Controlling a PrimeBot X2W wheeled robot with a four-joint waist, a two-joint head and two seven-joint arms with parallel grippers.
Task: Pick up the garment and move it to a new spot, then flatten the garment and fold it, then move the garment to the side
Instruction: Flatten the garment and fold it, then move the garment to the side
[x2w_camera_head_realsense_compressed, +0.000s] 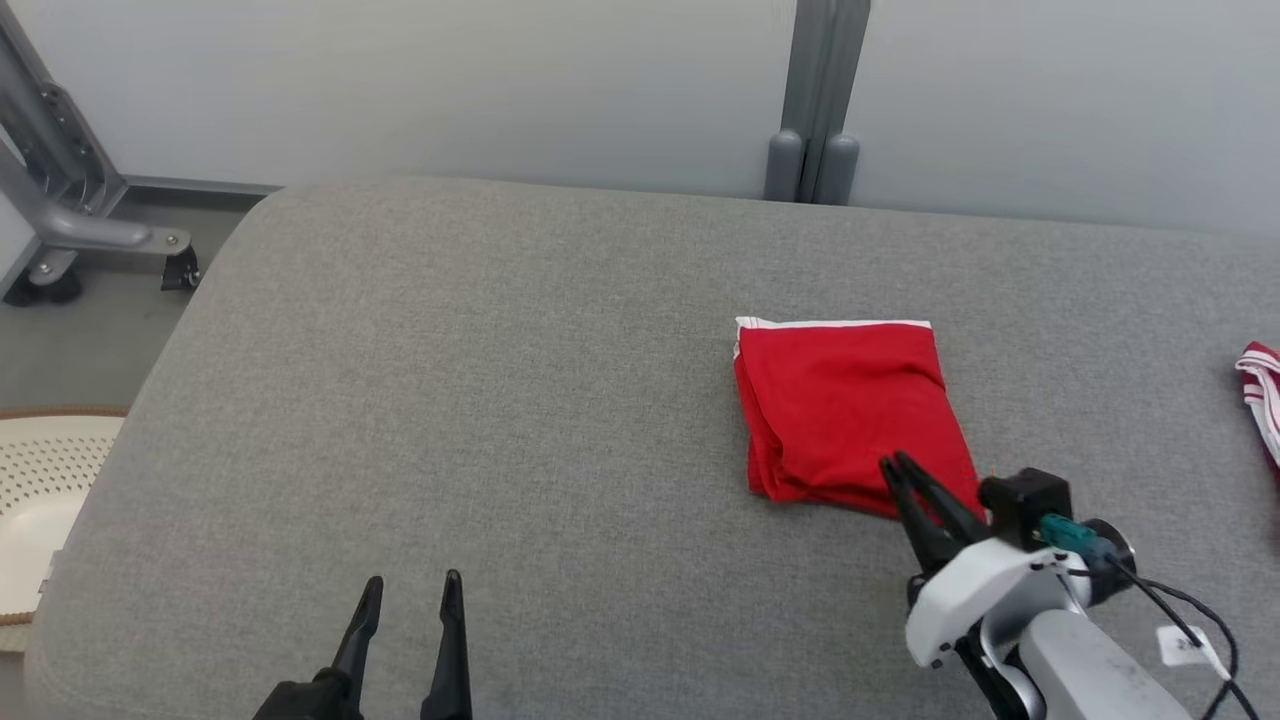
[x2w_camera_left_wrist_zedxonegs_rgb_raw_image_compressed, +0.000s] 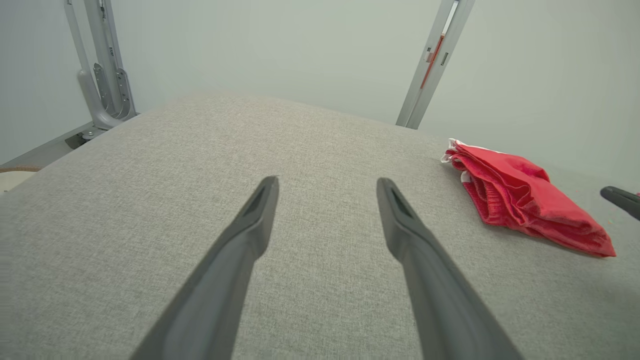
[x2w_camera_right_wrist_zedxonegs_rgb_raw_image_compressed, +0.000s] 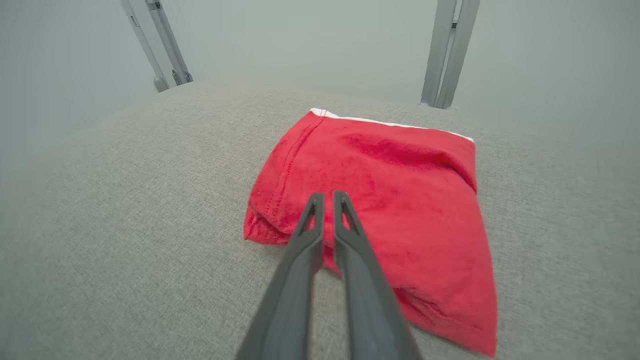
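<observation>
The garment (x2w_camera_head_realsense_compressed: 840, 400) is red with a white trim along its far edge. It lies folded into a rough square on the grey padded surface (x2w_camera_head_realsense_compressed: 500, 400), right of centre. My right gripper (x2w_camera_head_realsense_compressed: 895, 460) reaches onto its near right corner. In the right wrist view the right gripper (x2w_camera_right_wrist_zedxonegs_rgb_raw_image_compressed: 327, 195) has its fingers almost together over the near edge of the garment (x2w_camera_right_wrist_zedxonegs_rgb_raw_image_compressed: 400, 180), with red cloth in the thin slit between them. My left gripper (x2w_camera_head_realsense_compressed: 412, 580) stands open at the near edge, well left of the garment. The left wrist view shows the left gripper (x2w_camera_left_wrist_zedxonegs_rgb_raw_image_compressed: 327, 180) wide apart over bare fabric, with the garment (x2w_camera_left_wrist_zedxonegs_rgb_raw_image_compressed: 520, 195) off to its right.
A red cloth with white stripes (x2w_camera_head_realsense_compressed: 1262, 390) lies at the surface's right edge. A white perforated basket (x2w_camera_head_realsense_compressed: 40, 480) sits on the floor at the left. A grey metal frame with casters (x2w_camera_head_realsense_compressed: 60, 210) stands at the back left. A grey post (x2w_camera_head_realsense_compressed: 815, 150) rises behind the surface.
</observation>
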